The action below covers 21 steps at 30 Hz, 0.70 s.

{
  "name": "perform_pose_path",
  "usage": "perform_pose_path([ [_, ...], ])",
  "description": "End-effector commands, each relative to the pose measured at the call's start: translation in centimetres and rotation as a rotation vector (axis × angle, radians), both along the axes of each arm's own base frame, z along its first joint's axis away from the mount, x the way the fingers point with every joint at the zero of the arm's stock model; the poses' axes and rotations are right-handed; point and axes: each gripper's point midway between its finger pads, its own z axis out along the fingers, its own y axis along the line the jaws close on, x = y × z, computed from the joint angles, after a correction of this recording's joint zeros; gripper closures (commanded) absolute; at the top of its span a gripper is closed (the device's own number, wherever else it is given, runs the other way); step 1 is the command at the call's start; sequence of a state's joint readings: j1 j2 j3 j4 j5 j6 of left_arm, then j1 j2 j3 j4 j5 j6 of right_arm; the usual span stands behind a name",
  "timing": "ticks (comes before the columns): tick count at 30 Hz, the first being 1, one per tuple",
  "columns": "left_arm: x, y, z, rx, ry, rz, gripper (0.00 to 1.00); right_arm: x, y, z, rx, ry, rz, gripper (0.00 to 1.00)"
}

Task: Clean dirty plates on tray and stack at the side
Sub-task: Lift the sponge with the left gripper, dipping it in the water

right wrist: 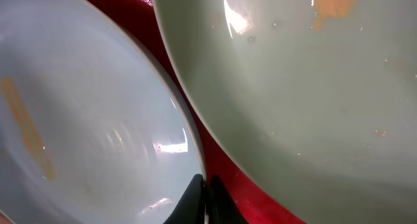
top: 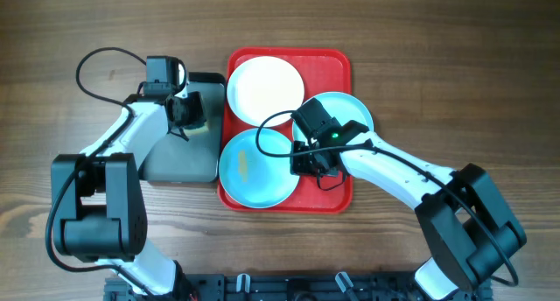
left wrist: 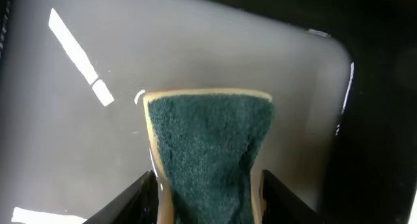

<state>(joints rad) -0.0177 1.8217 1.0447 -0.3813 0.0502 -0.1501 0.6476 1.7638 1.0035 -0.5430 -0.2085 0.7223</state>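
Note:
The red tray [top: 337,66] holds a white plate [top: 265,89] at the back left, a pale aqua plate [top: 252,170] at the front left and a second aqua plate [top: 353,108] at the right, partly under my right arm. My right gripper [top: 300,161] is shut on the right rim of the front aqua plate. In the right wrist view the fingers [right wrist: 205,199] pinch that rim; this plate [right wrist: 85,120] has an orange smear, and the second aqua plate has an orange stain. My left gripper [top: 194,117] is closing on a green-topped sponge [left wrist: 208,139] above the dark grey tray [left wrist: 228,48].
The dark grey tray [top: 179,157] lies against the red tray's left side. Red tray floor [right wrist: 225,155] shows between the two plates. Bare wooden table [top: 437,65] lies right of and behind the trays. Cables loop over both arms.

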Motion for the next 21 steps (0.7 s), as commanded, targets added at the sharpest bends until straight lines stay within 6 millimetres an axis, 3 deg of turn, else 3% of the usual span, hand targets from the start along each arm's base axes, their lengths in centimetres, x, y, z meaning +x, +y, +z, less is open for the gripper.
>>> perform_pose_path([
  [1,-0.8,-0.2,-1.4,0.007,0.035,-0.02,0.55,-0.5,0.5,-0.5,0.01,0.02,0.005,0.95],
  [3,-0.5,-0.2,-1.3,0.007,0.025,-0.02,0.67,-0.4,0.5,-0.5,0.012,0.018,0.004,0.95],
  [5,-0.4,-0.2,-1.2,0.006,0.018,-0.019,0.96,-0.4,0.5,-0.5,0.012,0.017,0.005,0.96],
  [11,-0.6,-0.2,0.7,0.006,-0.006,-0.02,0.96,-0.4,0.5,-0.5,0.012,0.017,0.004,0.95],
  [17,-2.0,1.2,5.9,0.12,-0.068,-0.085,0.96,-0.4,0.5,-0.5,0.012,0.017,0.005,0.96],
  [21,-3.4,2.1,8.3,0.163,-0.08,-0.048,0.96,-0.4,0.5,-0.5,0.013,0.016,0.005,0.96],
])
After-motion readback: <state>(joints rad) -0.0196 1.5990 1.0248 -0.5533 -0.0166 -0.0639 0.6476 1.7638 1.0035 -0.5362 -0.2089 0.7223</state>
